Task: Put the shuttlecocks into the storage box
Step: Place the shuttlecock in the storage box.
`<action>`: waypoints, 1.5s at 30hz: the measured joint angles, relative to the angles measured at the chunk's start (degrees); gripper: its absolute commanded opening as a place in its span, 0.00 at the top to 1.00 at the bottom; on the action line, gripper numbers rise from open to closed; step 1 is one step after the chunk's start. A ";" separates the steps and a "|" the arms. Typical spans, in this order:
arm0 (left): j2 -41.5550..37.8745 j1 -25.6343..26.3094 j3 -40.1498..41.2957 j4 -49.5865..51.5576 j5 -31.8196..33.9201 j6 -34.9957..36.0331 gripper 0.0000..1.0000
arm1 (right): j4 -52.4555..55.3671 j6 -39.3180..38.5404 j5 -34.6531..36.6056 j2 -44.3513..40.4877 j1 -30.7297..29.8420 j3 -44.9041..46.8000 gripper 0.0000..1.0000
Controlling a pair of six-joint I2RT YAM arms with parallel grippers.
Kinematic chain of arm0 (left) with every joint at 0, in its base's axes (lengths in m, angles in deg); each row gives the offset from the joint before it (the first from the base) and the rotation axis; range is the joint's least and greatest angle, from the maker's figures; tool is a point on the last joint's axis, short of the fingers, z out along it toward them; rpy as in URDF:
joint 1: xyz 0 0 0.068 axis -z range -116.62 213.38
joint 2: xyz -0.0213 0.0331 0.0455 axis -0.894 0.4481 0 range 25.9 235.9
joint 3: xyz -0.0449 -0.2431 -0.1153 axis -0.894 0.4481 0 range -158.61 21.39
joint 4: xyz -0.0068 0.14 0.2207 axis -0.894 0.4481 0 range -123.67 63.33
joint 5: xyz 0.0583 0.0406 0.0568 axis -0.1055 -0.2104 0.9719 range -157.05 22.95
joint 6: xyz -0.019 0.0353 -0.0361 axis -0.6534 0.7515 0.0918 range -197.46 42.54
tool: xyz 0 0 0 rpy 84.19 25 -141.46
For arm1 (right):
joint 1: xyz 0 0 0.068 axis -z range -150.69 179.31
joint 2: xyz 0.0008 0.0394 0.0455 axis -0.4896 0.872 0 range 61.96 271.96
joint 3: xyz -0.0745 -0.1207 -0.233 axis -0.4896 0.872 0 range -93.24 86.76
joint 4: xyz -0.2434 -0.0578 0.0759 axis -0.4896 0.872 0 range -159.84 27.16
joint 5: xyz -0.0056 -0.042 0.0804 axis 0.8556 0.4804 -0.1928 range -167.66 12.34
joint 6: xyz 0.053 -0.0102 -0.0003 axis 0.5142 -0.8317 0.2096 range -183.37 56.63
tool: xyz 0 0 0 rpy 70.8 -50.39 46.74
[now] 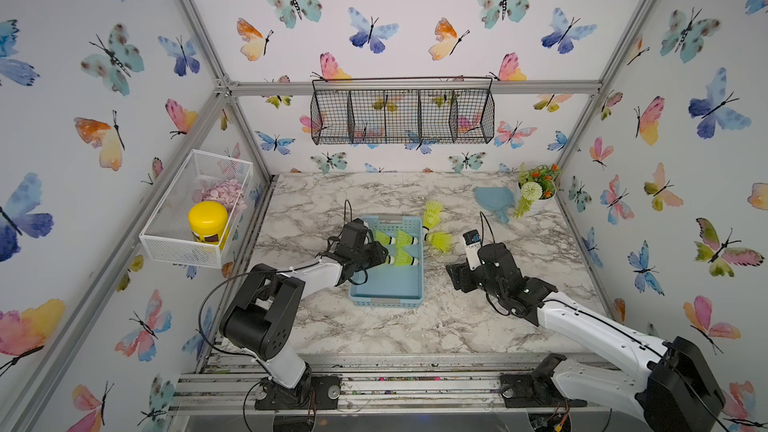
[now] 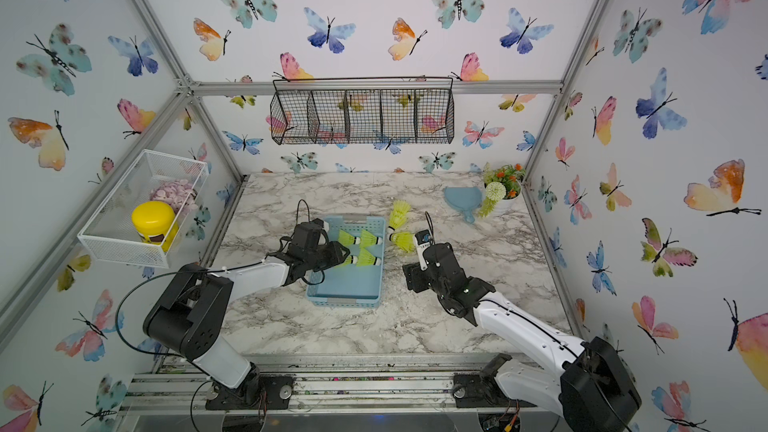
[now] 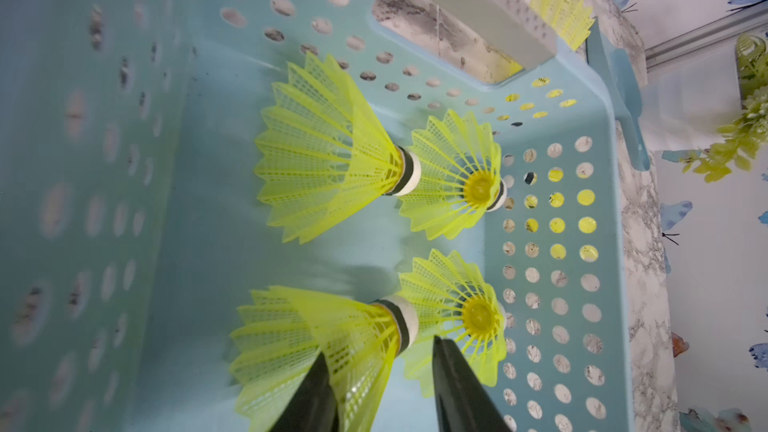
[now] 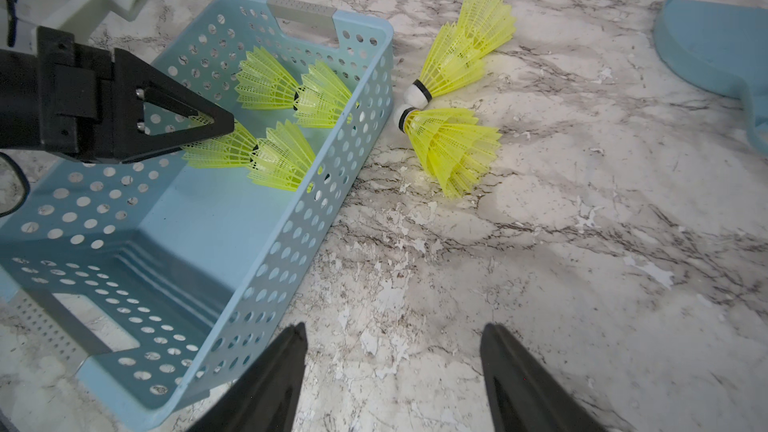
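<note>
Loose shuttlecocks (image 4: 453, 147) ahead of right tool (image 4: 395, 328), beside storage box (image 4: 316, 201).
Wide, empty, nearer; corks boxward; left tool (image 3: 378, 351) parted inside box.

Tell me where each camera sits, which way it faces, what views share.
Top views: high above the bases, facing down and forward over the table; left arm and right arm show.
Left wrist: on the left arm, facing into the box at four shuttlecocks; left gripper fingers show.
Right wrist: on the right arm, facing the box's side and loose shuttlecocks beside it; right gripper fingers and the left gripper show.
Shared: every view shows the box and the shuttlecocks inside.
</note>
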State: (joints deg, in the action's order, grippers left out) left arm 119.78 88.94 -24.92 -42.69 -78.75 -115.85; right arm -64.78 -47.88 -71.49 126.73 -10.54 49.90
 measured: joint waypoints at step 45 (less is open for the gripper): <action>-24.28 -6.23 -10.38 22.97 7.37 21.53 0.41 | -2.12 4.39 -4.44 14.16 6.91 -7.28 0.42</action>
State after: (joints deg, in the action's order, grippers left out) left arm 95.50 82.71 -35.30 -19.72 -71.39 -94.32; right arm -66.90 -43.49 -75.93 140.90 -3.64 42.62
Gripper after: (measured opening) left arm 0.588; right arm 0.616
